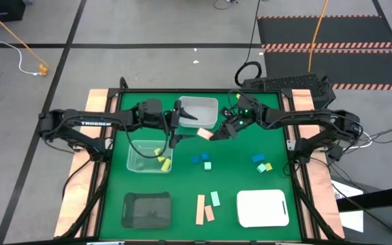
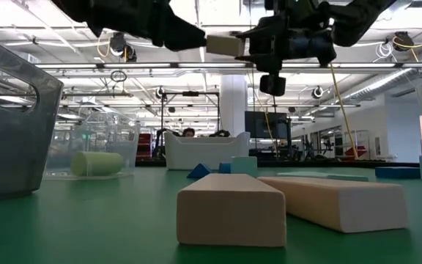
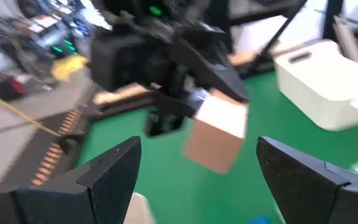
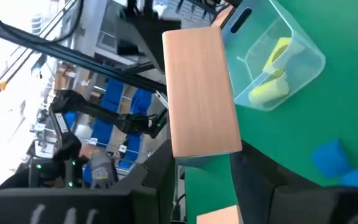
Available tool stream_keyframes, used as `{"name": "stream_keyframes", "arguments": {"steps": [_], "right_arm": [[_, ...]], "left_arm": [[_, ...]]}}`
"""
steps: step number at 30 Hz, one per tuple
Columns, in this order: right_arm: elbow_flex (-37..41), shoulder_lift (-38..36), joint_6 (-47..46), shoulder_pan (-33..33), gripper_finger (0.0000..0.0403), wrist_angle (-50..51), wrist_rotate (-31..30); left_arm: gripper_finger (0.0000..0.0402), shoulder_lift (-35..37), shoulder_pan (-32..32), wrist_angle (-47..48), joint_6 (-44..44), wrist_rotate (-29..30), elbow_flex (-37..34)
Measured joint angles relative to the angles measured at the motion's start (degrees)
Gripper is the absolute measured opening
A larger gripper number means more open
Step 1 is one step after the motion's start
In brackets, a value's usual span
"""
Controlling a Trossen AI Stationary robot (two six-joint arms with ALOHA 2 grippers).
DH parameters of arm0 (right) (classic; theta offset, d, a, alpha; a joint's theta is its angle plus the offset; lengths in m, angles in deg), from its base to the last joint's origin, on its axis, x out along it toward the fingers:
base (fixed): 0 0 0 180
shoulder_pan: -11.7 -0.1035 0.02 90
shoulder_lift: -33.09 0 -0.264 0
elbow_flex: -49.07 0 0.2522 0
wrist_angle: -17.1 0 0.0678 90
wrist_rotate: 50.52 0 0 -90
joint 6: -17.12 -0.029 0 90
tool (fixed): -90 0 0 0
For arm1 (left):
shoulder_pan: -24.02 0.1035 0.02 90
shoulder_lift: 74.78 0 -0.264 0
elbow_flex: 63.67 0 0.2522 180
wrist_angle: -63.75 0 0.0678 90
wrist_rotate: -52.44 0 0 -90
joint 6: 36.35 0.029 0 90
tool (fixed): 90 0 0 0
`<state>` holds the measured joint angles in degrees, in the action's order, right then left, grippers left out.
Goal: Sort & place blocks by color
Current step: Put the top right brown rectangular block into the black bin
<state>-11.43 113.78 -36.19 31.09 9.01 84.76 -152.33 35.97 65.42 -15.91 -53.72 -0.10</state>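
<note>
My right gripper (image 1: 216,133) is shut on a tan-pink bar (image 1: 205,134), above the green mat just near of the white bin (image 1: 199,112). My left gripper (image 1: 176,131) is open and faces it. In the left wrist view its fingers (image 3: 107,171) stand on either side of the bar (image 3: 217,135) without touching. Yellow blocks (image 1: 160,158) lie in the clear container (image 1: 139,162). Two tan bars (image 1: 204,210) and a mint bar (image 1: 215,199) lie near the mat's near edge. Blue and mint blocks (image 1: 201,162) lie mid-mat. Blue, mint and yellow ones (image 1: 263,164) lie to the right. My right gripper pinches the tan-pink bar between its two fingers at one end (image 4: 207,146), coming level from the table's right. The bar's free end (image 4: 191,43) sticks out toward my left gripper. It is lifted clear of the mat (image 2: 223,44).
A dark tray (image 1: 146,208) sits at the mat's near left and a white tray (image 1: 263,208) at the near right. The white bin stands at the far middle. People show in the room beyond the table (image 2: 189,133).
</note>
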Motion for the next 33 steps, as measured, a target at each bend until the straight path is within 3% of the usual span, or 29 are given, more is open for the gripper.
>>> {"name": "stream_keyframes", "arguments": {"steps": [8, 15, 19, 26, 33], "right_arm": [[0.01, 3.83, -4.4, -0.62, 0.0109, -8.1, 0.0], [-1.62, 5.5, -2.42, -1.53, 0.0109, -8.27, -0.17], [-1.62, 5.5, -2.37, -1.53, 0.0109, -8.17, -0.04], [-1.57, 5.5, -2.92, -1.51, 0.0129, -8.16, 0.59], [-1.57, 4.95, -2.97, 0.01, 0.0153, -8.6, 1.85]], "left_arm": [[0.0321, -4.06, -1.16, -2.87, 1.96, -0.96, -0.01], [0.0317, -6.28, -2.82, -6.48, 0.36, -0.96, -0.01], [0.0273, -6.17, -3.85, -7.28, 0.74, -0.87, -0.01], [0.0136, -6.19, -3.81, -6.68, -1.01, 0.25, -0.01], [0.0136, -6.17, -3.72, -7.12, -6.43, 2.38, -0.01]]}}
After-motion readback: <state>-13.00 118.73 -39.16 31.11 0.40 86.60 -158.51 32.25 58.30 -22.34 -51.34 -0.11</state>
